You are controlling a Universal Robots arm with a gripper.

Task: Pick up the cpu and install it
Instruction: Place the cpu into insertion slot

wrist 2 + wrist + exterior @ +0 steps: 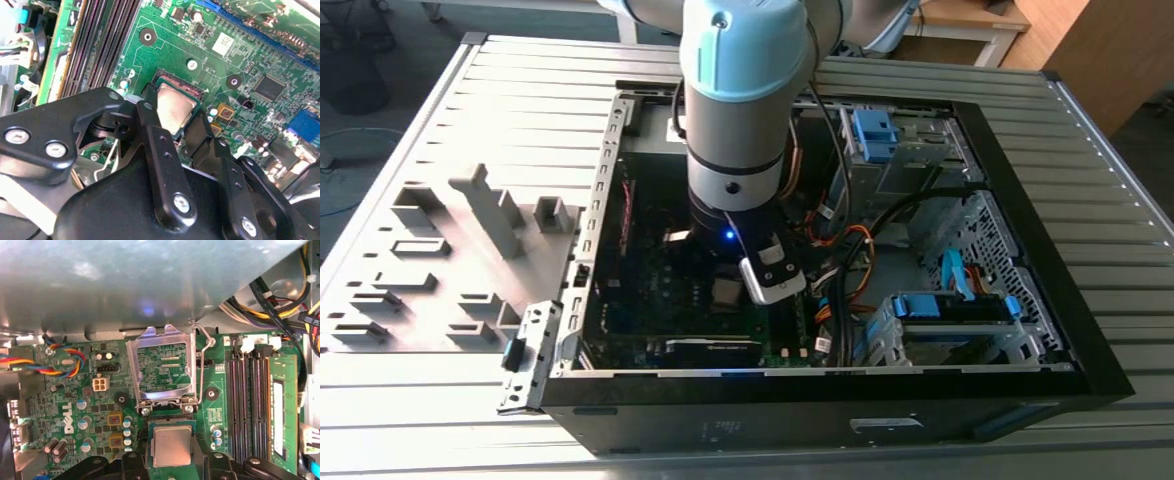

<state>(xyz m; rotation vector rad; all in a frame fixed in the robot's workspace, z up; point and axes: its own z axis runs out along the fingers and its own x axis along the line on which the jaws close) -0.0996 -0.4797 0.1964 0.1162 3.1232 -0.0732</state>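
Observation:
The cpu [175,107], a small square chip with a dull silver top and a green edge, sits between my two black fingers [150,120] in both wrist views. It is level with the dark socket frame [181,83] on the green motherboard, either in it or just over it; I cannot tell which. My gripper [174,114] is shut on the cpu [172,445], one finger against each of two opposite sides. Beyond the socket its metal load plate [162,367] stands flipped up, with the wire lever [202,365] raised beside it. In the exterior view my gripper [727,292] reaches deep into the open case.
Memory slots [252,405] run along one side of the socket. Coloured fan wires [55,362] and power cables [280,305] lie nearby. The black computer case [1041,330] rests on a slatted metal table [480,90]; grey fixtures [467,240] stand at the exterior view's left.

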